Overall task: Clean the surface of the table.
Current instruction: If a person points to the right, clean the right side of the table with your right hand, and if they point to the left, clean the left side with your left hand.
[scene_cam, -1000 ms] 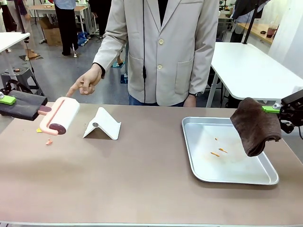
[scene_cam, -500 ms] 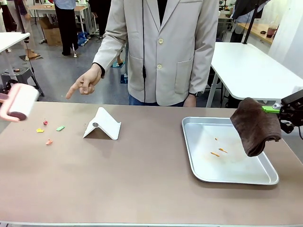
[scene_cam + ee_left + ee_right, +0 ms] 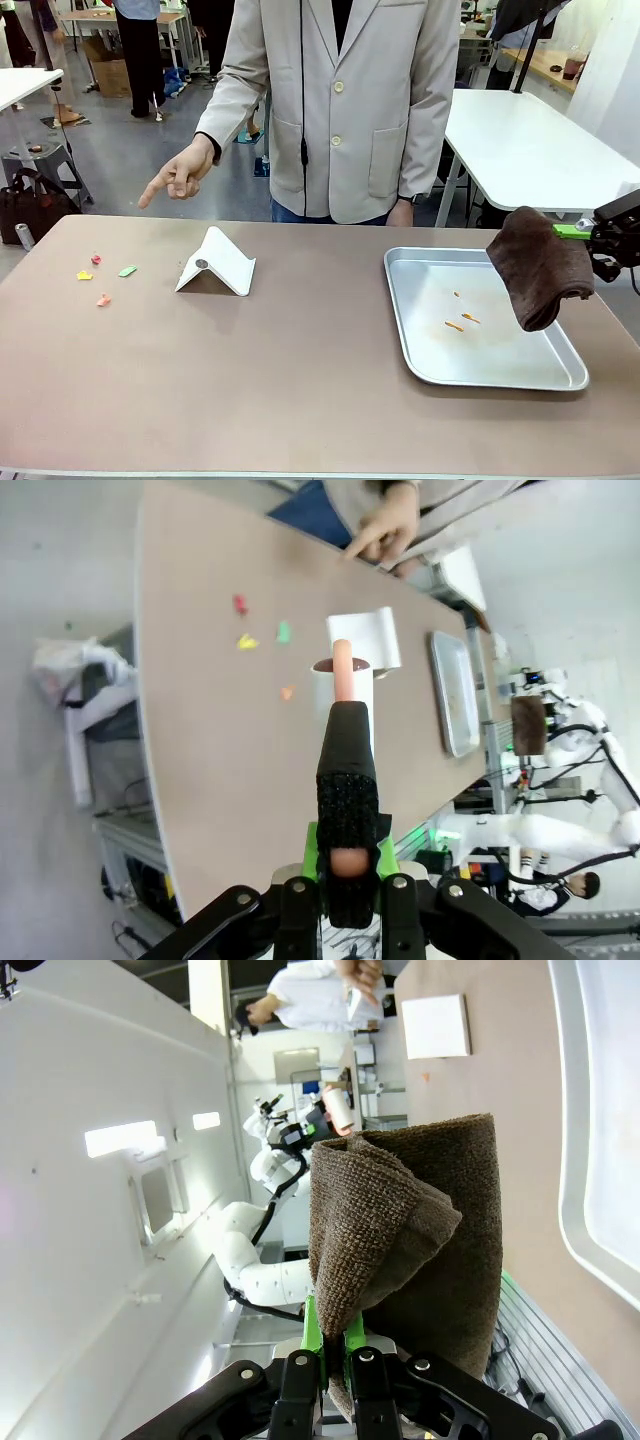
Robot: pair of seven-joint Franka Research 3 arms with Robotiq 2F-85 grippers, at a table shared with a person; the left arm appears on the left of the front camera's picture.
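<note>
Brownish-taupe and wide, the table (image 3: 300,390) runs across the whole front view, with a white wedge (image 3: 217,262) standing on it a little left of the middle. To the left of the wedge lie a few coloured scraps (image 3: 100,272), near the table's left end. The person's hand (image 3: 178,172) hangs above and behind the wedge, its finger aimed down toward those scraps, probably to mark what needs cleaning. To the right of the wedge, well apart from it, sits a metal tray (image 3: 412,335) with some orange bits (image 3: 462,320) in it.

The right gripper (image 3: 575,231) is clenched on a brown cloth (image 3: 540,265), which dangles over the tray's far right corner, farther from the wedge than the tray's middle. It looks parked there, ready for wiping.

In the left wrist view, the left gripper (image 3: 347,855) is clamped around the dark handle of a lint roller (image 3: 325,705), held raised and clear of the table. The roller's drum points toward the wedge, and the scraps show just beside the drum, on the tabletop below it. The scraps are untouched, so the cleaning seems hardly begun.
</note>
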